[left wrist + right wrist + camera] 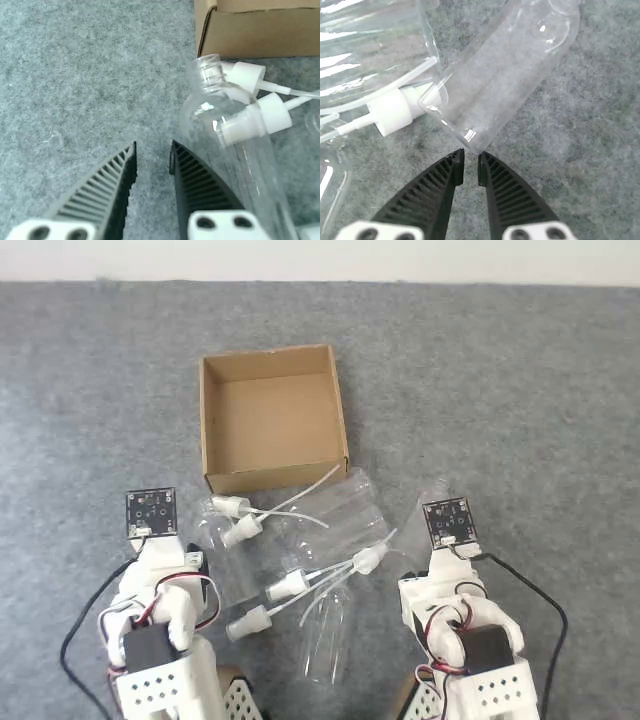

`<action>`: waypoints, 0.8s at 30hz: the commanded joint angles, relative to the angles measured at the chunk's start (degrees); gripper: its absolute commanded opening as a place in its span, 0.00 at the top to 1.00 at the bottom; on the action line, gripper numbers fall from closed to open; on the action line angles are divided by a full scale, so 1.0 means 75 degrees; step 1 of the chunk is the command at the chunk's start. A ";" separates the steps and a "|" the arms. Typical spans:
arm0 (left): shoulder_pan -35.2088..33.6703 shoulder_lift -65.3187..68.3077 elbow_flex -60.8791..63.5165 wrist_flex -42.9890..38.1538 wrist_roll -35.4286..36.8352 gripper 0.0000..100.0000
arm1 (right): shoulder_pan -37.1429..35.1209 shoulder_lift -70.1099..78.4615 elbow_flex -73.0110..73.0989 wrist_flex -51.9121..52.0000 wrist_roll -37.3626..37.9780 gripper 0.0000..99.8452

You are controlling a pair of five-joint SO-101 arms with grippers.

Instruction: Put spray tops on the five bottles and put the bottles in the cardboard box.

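The open cardboard box [205, 425] stands empty at the middle back of the table. Just in front of it several clear bottles [330, 630] lie in a loose pile, mixed with white spray tops [250, 622] with thin tubes. My left gripper [153, 146] hovers over bare carpet, slightly open, holding nothing; an uncapped bottle [235, 150] lies beside one finger, with two spray tops [255, 120] against it and the box [260, 32] beyond. My right gripper [471, 154] is shut and empty, its tips just short of the base of a clear bottle [505, 75]; a spray top [395, 112] lies beside it.
Grey carpet covers the table, with free room on both sides of the box and the pile. The left arm [155, 630] and the right arm [465, 635] sit at the front edge, either side of the pile, each trailing a black cable.
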 commanded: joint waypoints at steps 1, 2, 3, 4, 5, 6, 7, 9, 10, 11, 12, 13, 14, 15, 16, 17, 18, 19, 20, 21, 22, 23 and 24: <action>-0.0023 0.0047 -0.0100 0.0000 -0.0035 0.89 | 0.0053 -0.0158 0.0164 0.0064 -0.0047 0.97; -0.0023 0.0047 -0.0100 0.0000 -0.0035 0.89 | 0.0053 -0.0158 0.0164 0.0064 -0.0047 0.97; -0.0023 0.0047 -0.0100 0.0000 -0.0035 0.89 | 0.0053 -0.0158 0.0164 0.0064 -0.0047 0.97; -0.0023 0.0047 -0.0100 0.0000 -0.0035 0.89 | 0.0053 -0.0158 0.0164 0.0064 -0.0047 0.97; -0.0023 0.0047 -0.0100 0.0000 -0.0035 0.89 | 0.0041 -0.0158 0.0164 0.0064 -0.0047 0.97; -0.0023 0.0047 -0.0100 0.0000 -0.0035 0.89 | 0.0029 -0.0158 0.0164 0.0064 -0.0047 0.97; -0.0023 0.0047 -0.0100 0.0000 -0.0035 0.89 | 0.0006 -0.0158 0.0164 0.0064 -0.0070 0.97; -0.0023 0.0047 -0.0100 0.0000 -0.0035 0.89 | -0.0100 -0.0158 0.0164 0.0064 -0.0035 0.97; -0.0023 0.0047 -0.0100 0.0000 -0.0035 0.89 | -0.0100 -0.0158 0.0152 0.0064 -0.0023 0.97; -0.0023 0.0047 -0.0100 0.0000 -0.0035 0.89 | -0.0018 -0.0158 0.0152 0.0064 0.0000 0.97; -0.0023 0.0047 -0.0100 0.0000 -0.0035 0.89 | 0.0135 -0.0158 0.0141 0.0064 0.0152 0.97; -0.0023 0.0047 -0.0100 0.0000 -0.0035 0.89 | 0.0275 -0.0158 0.0070 0.0088 0.0445 0.97; -0.0023 0.0047 -0.0100 0.0000 -0.0035 0.89 | 0.0369 -0.0158 -0.0105 0.0088 0.0926 0.97; -0.0023 0.0047 -0.0100 0.0000 -0.0035 0.89 | 0.0522 -0.0158 -0.0352 0.0088 0.1500 0.97; -0.0023 0.0047 -0.0100 0.0000 -0.0035 0.89 | 0.0697 -0.0158 -0.0621 0.0088 0.2122 0.97; -0.0023 0.0047 -0.0100 0.0000 -0.0035 0.89 | 0.0944 -0.0158 -0.0856 0.0064 0.2743 0.97; -0.0023 0.0047 -0.0100 0.0000 -0.0035 0.89 | 0.1190 -0.0158 -0.1055 0.0006 0.3341 0.97; -0.0023 0.0047 -0.0100 0.0000 -0.0035 0.89 | 0.1366 -0.0158 -0.1242 -0.0006 0.3856 0.97; -0.0023 0.0047 -0.0100 0.0000 -0.0035 0.89 | 0.1471 -0.0170 -0.1418 -0.0053 0.4325 0.97; -0.0023 0.0047 -0.0100 0.0000 -0.0035 0.89 | 0.1518 -0.0170 -0.1582 -0.0193 0.4689 0.97; -0.0023 0.0047 -0.0100 0.0000 -0.0035 0.89 | 0.1565 -0.0170 -0.1723 -0.0311 0.4911 0.97; -0.0023 0.0047 -0.0100 0.0000 -0.0035 0.89 | 0.1670 -0.0170 -0.1829 -0.0358 0.5017 0.97; -0.0023 0.0047 -0.0100 0.0000 -0.0035 0.89 | 0.1788 -0.0170 -0.1946 -0.0381 0.4993 0.97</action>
